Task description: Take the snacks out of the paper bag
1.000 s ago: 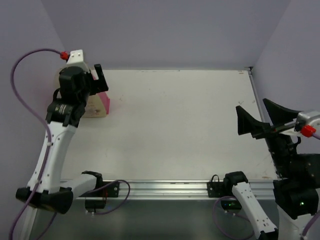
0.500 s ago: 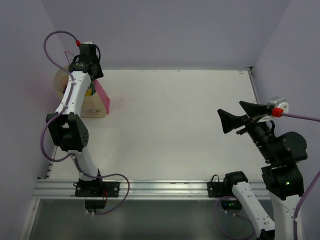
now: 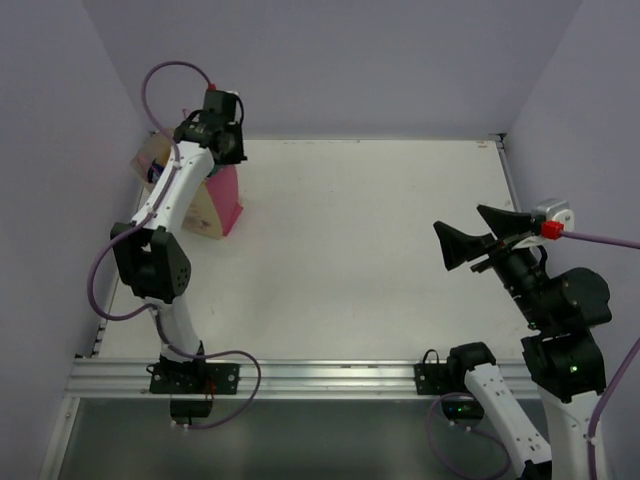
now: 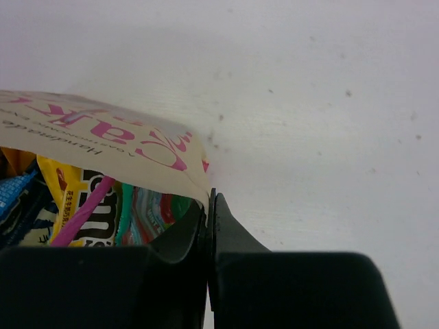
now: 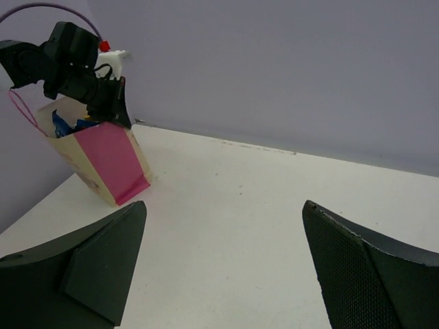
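Note:
The paper bag, cream with a pink side panel, leans at the table's far left. My left gripper is shut on the bag's upper rim at the pink corner; the wrist view shows the jaws pinching the cream paper edge. Inside the bag lie the snacks: a yellow wrapper, a teal-green one and a blue one. Blue snacks also peek from the bag's mouth. My right gripper hovers open at the right, far from the bag, nothing between its fingers.
White table with lilac walls at the back and both sides. A pink string handle loops off the bag's far side against the left wall. A metal rail runs along the near edge.
My left gripper has shut on the bag's rim and drawn it right, tilting the bag. The right arm swung a little left early on, then stayed still.

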Action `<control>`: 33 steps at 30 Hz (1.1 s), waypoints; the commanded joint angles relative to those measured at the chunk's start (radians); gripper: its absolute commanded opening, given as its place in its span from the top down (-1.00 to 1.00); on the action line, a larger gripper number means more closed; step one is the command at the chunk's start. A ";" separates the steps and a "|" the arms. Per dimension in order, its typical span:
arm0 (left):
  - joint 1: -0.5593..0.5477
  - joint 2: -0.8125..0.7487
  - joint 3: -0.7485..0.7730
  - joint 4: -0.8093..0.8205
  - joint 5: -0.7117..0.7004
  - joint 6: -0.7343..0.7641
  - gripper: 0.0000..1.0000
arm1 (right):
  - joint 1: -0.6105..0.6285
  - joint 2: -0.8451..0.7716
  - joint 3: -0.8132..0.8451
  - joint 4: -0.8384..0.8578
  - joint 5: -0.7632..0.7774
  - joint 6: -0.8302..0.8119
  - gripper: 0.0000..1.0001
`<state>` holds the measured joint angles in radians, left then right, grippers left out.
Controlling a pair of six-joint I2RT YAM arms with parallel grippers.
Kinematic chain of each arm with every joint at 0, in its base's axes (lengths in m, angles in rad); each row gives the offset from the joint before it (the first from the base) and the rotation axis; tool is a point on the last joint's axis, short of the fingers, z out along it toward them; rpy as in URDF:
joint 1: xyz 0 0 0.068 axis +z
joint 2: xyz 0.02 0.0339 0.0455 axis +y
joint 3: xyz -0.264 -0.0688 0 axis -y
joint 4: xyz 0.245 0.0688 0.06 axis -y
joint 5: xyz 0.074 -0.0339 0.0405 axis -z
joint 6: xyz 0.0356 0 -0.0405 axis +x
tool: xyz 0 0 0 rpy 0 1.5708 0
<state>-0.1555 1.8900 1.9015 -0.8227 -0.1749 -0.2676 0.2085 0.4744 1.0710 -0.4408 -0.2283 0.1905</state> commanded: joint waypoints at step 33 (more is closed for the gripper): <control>-0.131 -0.401 -0.280 0.109 0.067 -0.056 -0.41 | 0.005 -0.063 -0.006 0.019 -0.023 -0.025 -0.98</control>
<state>-0.2962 1.4361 1.6829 -0.8070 -0.1783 -0.3698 0.2096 0.4221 1.0710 -0.4408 -0.2306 0.1802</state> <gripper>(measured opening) 0.709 0.990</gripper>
